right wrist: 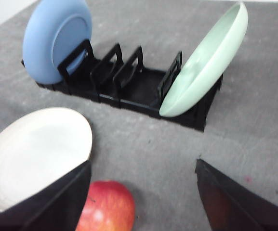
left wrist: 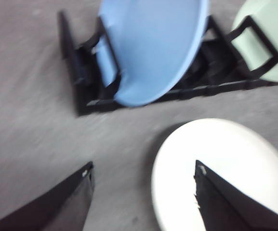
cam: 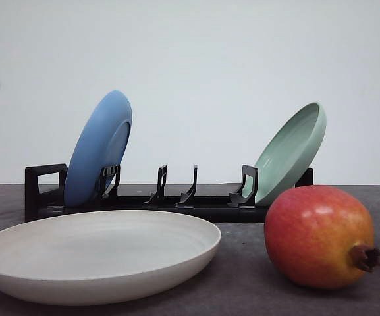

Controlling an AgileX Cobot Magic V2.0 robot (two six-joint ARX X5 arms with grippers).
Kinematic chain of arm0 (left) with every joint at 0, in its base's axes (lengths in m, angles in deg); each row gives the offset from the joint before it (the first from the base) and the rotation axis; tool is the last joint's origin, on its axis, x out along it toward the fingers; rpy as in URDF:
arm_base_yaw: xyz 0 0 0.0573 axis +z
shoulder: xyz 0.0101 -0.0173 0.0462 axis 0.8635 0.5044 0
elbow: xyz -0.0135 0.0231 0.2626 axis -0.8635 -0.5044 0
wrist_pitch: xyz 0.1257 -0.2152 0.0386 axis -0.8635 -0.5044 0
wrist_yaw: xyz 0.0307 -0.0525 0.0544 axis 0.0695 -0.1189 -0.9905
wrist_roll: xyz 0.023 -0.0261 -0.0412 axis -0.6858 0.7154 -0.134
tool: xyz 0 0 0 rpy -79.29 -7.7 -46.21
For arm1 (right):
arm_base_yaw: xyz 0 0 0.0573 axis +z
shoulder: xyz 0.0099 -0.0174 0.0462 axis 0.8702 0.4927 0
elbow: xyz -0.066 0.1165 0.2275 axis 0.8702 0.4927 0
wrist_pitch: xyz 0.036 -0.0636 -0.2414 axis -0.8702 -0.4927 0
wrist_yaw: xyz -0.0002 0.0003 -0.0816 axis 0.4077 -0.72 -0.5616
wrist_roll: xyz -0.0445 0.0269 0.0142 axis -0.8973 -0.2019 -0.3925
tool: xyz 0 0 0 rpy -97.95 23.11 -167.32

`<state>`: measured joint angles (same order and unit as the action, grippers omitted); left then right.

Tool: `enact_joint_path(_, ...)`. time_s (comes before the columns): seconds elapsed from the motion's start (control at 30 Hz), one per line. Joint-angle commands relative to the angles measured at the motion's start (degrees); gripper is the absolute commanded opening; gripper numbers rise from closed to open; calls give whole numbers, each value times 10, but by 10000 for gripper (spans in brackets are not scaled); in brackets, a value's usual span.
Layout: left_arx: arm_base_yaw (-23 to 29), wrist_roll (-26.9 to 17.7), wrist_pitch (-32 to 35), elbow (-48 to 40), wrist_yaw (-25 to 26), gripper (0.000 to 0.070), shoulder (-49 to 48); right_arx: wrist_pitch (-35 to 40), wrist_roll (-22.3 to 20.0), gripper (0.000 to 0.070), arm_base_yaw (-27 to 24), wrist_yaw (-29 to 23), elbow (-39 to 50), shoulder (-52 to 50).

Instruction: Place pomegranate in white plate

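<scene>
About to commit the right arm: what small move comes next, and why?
Probably lower the right gripper, shifted toward the round red-and-yellow pomegranate. Its jaws stand open and empty, and the fruit sits off-centre by one finger, on the dark table beside the empty shallow off-white plate.

A glossy blue round plate [cam: 99, 149] and a pale green round plate [cam: 291, 151] are held tilted on edge at opposite ends of a black slotted plastic dish rack [cam: 176, 197], which is set on a dark grey matte tabletop [cam: 242, 276].
</scene>
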<state>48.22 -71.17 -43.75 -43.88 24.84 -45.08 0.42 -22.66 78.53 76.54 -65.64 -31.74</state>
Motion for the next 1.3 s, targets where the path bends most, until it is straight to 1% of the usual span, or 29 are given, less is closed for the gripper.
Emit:
enact_joint_path(0.0, 0, 9, 8, -4, -12, 393, -23, -4, 14, 441, 3, 2, -10, 2)
enact_joint_path(0.1, 0, 9, 7, -10, -13, 393, -61, -26, 63, 442, 3, 9, -10, 5)
enact_joint_path(0.2, 0, 9, 7, -10, -20, 393, -80, -65, 112, 443, 10, 31, -17, 23)
enact_joint_path(0.3, 0, 9, 5, -10, -27, 393, -82, -106, 132, 459, 30, 33, -30, 58)
enact_joint_path(0.4, 0, 8, 5, -10, -27, 393, -80, -127, 151, 459, 57, 29, -48, 104)
enact_joint_path(0.5, 0, 6, 6, -10, -29, 393, -78, -129, 167, 459, 89, 9, -63, 155)
enact_joint_path(0.7, 0, 3, 5, -10, -36, 393, -77, -122, 199, 464, 166, -65, -86, 261)
enact_joint_path(0.8, 0, 2, 5, -10, -40, 393, -77, -94, 220, 492, 203, -87, -87, 310)
enact_joint_path(0.9, 0, 2, 4, -10, -43, 393, -77, -67, 236, 559, 231, -108, -87, 354)
enact_joint_path(0.97, 0, 2, 5, -10, -45, 393, -77, -55, 241, 569, 244, -121, -87, 380)
enact_joint_path(1.0, 0, 2, 4, -10, -45, 393, -77, -51, 242, 573, 250, -124, -87, 392)
enact_joint_path(1.03, 0, 2, 4, -10, -45, 393, -77, -48, 245, 593, 254, -132, -87, 403)
enact_joint_path(1.13, 0, 2, 5, -10, -48, 393, -77, -41, 247, 686, 262, -157, -87, 433)
enact_joint_path(1.17, 0, 2, 5, -10, -51, 393, -77, -37, 247, 700, 264, -161, -87, 442)
enact_joint_path(1.27, 0, -1, 4, -10, -57, 393, -77, -26, 246, 700, 265, -164, -87, 463)
